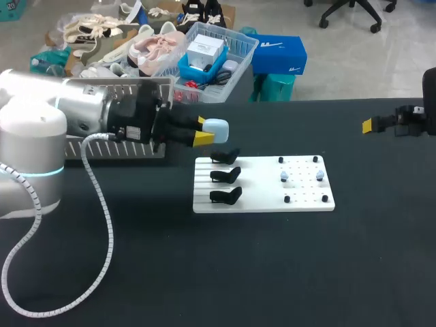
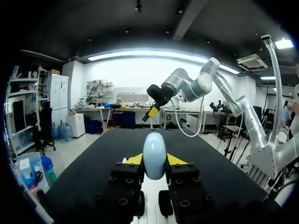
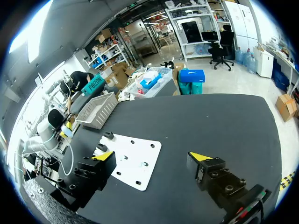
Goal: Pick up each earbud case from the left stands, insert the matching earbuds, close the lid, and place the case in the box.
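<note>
Left hand (image 1: 203, 132) grips the pale blue earbud case (image 1: 216, 129), which looks closed, just above the black stands (image 1: 225, 176). Two earbuds (image 1: 285, 177) sit on the white board (image 1: 262, 199). Right hand (image 3: 152, 157) is wide open and holds nothing.

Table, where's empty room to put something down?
The black table in front of the white board is bare, and so is the stretch between board and right gripper. Crowded: the board's stands and earbuds, and near them the left gripper holding the case.
</note>
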### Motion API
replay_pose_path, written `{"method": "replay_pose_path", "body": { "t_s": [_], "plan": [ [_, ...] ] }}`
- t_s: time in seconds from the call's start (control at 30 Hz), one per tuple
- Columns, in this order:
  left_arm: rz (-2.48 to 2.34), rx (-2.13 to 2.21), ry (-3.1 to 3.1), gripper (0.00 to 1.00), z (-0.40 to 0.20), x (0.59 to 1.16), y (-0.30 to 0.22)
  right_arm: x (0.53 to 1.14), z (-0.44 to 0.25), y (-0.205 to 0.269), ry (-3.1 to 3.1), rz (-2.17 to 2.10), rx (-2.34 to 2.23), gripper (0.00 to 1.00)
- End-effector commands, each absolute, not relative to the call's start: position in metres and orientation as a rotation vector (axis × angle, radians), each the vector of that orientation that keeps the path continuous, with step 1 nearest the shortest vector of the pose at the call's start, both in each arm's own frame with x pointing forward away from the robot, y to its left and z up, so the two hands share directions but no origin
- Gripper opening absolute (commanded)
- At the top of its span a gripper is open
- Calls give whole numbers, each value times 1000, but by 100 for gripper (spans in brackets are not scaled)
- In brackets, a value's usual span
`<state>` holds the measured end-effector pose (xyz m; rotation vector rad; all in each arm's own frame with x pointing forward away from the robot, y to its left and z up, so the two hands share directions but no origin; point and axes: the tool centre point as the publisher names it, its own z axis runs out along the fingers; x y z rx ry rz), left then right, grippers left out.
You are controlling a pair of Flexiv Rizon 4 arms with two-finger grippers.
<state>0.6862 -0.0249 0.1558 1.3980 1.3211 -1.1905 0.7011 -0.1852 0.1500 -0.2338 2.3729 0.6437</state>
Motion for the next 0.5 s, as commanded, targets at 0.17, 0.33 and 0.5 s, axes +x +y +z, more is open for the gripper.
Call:
{"method": "replay_pose_path", "body": {
  "t_s": [0.17, 0.33, 0.5],
  "plan": [
    [-1160, 1378, 1191, 0, 164, 651, -19, 701, 149, -186, 2372, 647, -236, 100],
    [-1137, 1414, 1155, 0, 160, 642, -26, 701, 149, -186, 2372, 647, -236, 100],
    [-1127, 1420, 1148, 0, 156, 638, -32, 701, 149, -186, 2372, 647, -236, 100]
  ]
}}
